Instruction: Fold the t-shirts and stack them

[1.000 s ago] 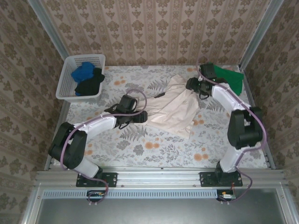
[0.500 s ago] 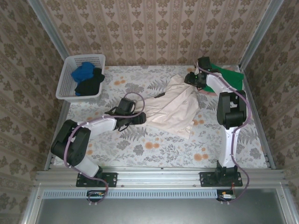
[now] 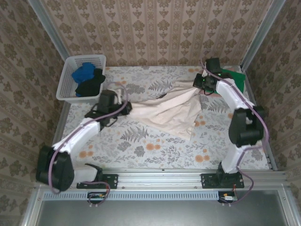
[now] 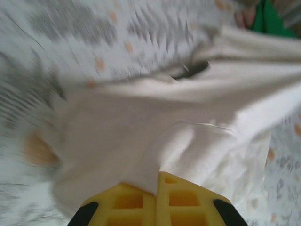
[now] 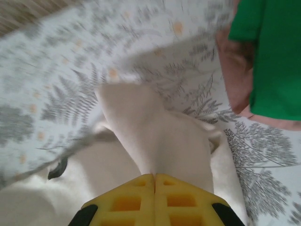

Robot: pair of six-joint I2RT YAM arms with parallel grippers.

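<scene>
Clamping opposite ends of the cream t-shirt (image 3: 171,110), left tool (image 4: 157,179) and right tool (image 5: 154,178) hold it taut.

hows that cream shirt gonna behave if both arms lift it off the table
Probably floppy: the cream t-shirt creases and bunches where the left gripper pinches it. It would likely sag between the two holds, since its near edge lies slack on the table while the right gripper pinches the far end. It looks like thin, light cloth.
</scene>
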